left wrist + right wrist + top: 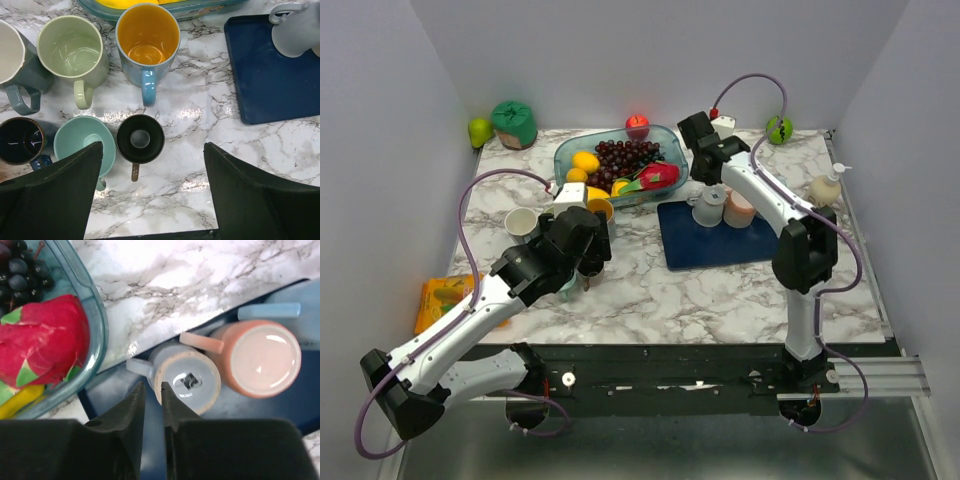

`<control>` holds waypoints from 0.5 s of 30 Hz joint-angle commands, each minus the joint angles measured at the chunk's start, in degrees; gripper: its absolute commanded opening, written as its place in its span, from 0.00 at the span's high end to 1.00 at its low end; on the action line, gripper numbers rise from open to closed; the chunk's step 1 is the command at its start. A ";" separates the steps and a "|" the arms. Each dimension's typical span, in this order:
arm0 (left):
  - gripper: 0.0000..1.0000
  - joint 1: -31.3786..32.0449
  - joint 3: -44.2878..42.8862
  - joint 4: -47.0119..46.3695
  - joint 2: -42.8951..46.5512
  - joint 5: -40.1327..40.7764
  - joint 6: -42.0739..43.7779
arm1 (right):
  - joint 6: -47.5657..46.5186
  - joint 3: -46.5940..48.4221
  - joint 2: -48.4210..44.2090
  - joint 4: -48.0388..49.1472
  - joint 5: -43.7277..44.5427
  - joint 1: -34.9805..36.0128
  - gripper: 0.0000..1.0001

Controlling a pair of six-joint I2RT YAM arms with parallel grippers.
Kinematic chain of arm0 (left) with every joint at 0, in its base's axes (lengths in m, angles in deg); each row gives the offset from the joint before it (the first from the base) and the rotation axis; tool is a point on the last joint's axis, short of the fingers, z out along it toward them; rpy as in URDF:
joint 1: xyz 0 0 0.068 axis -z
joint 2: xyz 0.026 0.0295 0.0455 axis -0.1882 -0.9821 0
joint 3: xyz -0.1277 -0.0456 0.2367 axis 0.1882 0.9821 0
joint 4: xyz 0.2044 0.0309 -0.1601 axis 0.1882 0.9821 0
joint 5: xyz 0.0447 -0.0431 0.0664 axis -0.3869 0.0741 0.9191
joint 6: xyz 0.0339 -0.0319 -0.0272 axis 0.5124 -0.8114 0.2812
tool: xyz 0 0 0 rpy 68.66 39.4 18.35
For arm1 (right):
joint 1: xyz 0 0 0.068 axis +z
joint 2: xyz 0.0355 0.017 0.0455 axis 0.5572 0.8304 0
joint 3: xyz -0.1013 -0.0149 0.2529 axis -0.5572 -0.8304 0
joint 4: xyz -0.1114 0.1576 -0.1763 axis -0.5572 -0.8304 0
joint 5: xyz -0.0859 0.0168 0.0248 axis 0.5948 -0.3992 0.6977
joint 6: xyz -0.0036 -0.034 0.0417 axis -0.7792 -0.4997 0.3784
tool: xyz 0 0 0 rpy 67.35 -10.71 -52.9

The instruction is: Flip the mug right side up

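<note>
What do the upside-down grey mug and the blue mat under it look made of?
Grey mug: probably glazed ceramic; shiny base with a paler, bare-looking foot ring. Blue mat: matte and thin with rounded corners, perhaps rubber or silicone; hard to tell.

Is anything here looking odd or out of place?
Yes: on the blue mat, a grey mug and a pink mug stand bottom up, while the other mugs on the marble table stand open side up.
</note>
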 commanded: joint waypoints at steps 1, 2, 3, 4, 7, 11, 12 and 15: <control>0.10 -1.97 -0.72 0.50 0.08 -3.30 1.93 | -5.12 6.90 5.91 -0.29 0.73 -1.44 0.77; 0.10 -2.23 -0.63 0.41 0.17 -3.74 2.19 | -5.74 7.70 6.88 -0.29 0.20 -1.53 0.79; 0.10 -3.11 -0.28 0.24 0.17 -4.52 2.19 | -6.44 8.31 8.63 -0.46 -0.33 -1.62 0.80; 0.10 -3.46 -0.11 -0.03 0.17 -4.97 2.45 | -7.06 8.84 9.69 -0.63 -0.51 -1.62 0.81; 0.10 -5.22 0.42 -0.73 0.26 -6.99 2.90 | -7.68 10.69 12.59 -1.07 -0.95 -1.62 0.85; 0.10 -7.24 1.12 -1.43 0.52 -9.36 3.51 | -8.82 12.36 15.23 -1.43 -2.00 -1.62 0.89; 0.10 -7.59 1.30 -1.52 0.44 -9.54 3.60 | -9.43 12.80 15.59 -0.91 -2.70 -1.62 0.89; 0.10 -8.56 1.83 -1.87 0.70 -10.68 3.78 | -11.98 12.98 16.55 -0.29 -4.02 -1.62 0.90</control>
